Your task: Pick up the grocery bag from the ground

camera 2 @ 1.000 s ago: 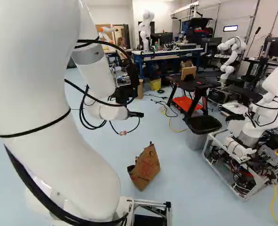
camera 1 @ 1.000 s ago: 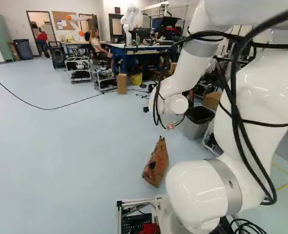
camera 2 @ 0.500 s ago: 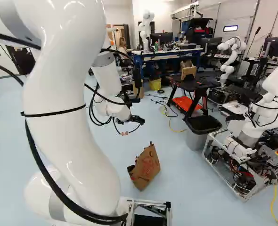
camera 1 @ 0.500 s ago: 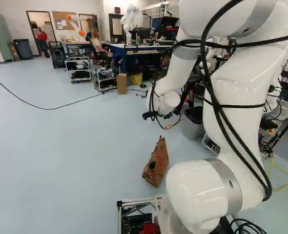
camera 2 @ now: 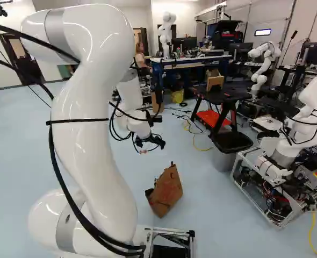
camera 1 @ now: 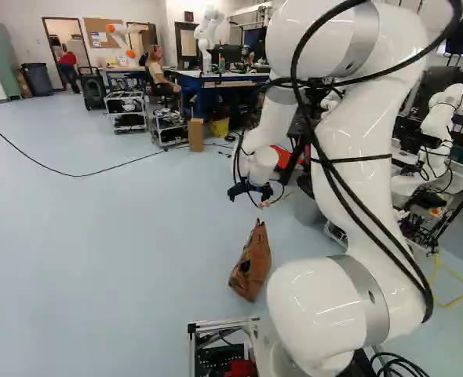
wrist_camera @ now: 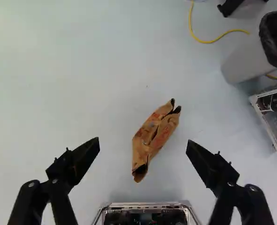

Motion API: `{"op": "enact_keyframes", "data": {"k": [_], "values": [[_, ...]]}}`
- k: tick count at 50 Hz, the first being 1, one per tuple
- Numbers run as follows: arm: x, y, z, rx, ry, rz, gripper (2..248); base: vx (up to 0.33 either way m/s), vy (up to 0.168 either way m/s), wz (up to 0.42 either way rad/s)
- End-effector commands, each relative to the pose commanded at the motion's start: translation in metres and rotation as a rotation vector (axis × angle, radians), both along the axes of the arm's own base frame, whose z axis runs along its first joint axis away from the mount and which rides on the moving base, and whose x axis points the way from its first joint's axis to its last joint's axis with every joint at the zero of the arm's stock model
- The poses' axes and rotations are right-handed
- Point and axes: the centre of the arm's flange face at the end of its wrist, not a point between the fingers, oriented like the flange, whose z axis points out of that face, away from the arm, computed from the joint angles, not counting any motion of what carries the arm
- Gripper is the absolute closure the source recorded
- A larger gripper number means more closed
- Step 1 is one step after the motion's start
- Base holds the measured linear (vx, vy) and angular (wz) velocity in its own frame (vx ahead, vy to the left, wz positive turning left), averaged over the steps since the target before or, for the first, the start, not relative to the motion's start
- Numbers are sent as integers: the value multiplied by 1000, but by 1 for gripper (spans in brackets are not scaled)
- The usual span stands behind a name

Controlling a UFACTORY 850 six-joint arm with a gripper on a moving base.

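On the pale floor [camera 1: 122, 251], just ahead of the base frame [camera 2: 173, 235], sits the grocery bag [wrist_camera: 153, 138], brown paper, creased and half caved in, dark gaps at both ends of its top. White arm [camera 2: 88, 134] arches over; end effector [wrist_camera: 143, 140] hangs above the bag, fingers spread wide, nothing gripped, bag well below and between them as the wrist view looks down.

Handling, my guess: light, maybe empty, thin and soft. Walls likely fold under a squeeze; not slippery, but paper can tear if yanked. Best hold is the upper ridge, pinched across its narrow width. Ridge runs slantwise to the closing line, so a small wrist turn seems wise before going down. Too high and the pads may catch only a loose flap; too low and they may shove the bag over.

Around it: gray bin [camera 2: 222, 161] with black liner, beyond the bag and off to the arm's right, apart from it. Yellow cable [wrist_camera: 198, 38] on the floor farther out. Another robot [camera 2: 309, 99] and its cart [camera 2: 279, 201] at the right of the right base view. Nothing shows between fingers and bag. Base frame is the tight spot; loose black cables [camera 2: 114, 124] by the wrist could snag.
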Motion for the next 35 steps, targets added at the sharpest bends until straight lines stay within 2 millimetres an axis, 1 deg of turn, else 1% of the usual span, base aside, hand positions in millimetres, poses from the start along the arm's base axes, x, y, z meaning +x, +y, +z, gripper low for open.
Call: {"op": "enact_keyframes", "data": {"k": [4,9,35], "values": [[6,1,-6,4,21,-7,3,0,0,0],[9,2,-14,9,50,-19,3,0,0,0],[12,3,-54,39,195,-92,3,0,0,0]]}}
